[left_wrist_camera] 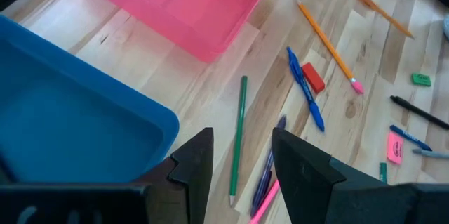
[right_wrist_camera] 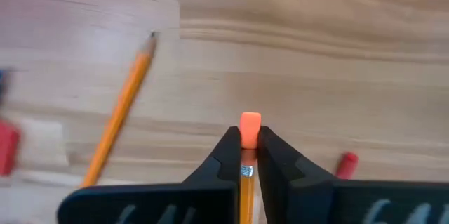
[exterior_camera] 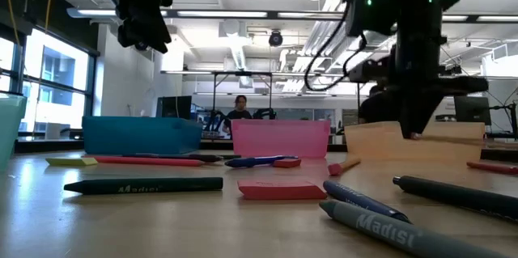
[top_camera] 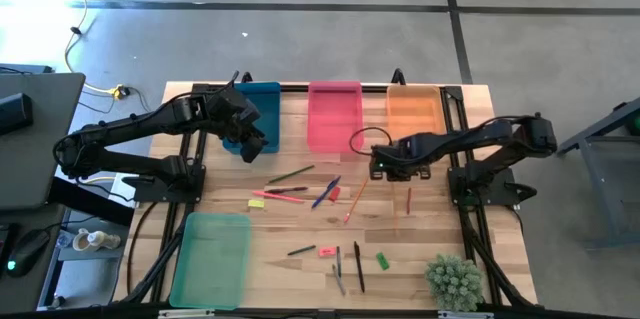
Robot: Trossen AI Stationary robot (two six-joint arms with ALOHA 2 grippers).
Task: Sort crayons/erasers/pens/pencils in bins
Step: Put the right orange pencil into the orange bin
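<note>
1. "Madisi" is showing in pale letters on the grey crayon (exterior_camera: 396, 230) lying nearest the low camera.
2. Similar lettering is running along the dark green crayon (exterior_camera: 143, 185), too faint to read surely.

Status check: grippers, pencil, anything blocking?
Right gripper shut on orange pencil with orange eraser tip, near the orange plastic bin. Left gripper open, empty, above blue plastic bin. Nothing blocking.
</note>
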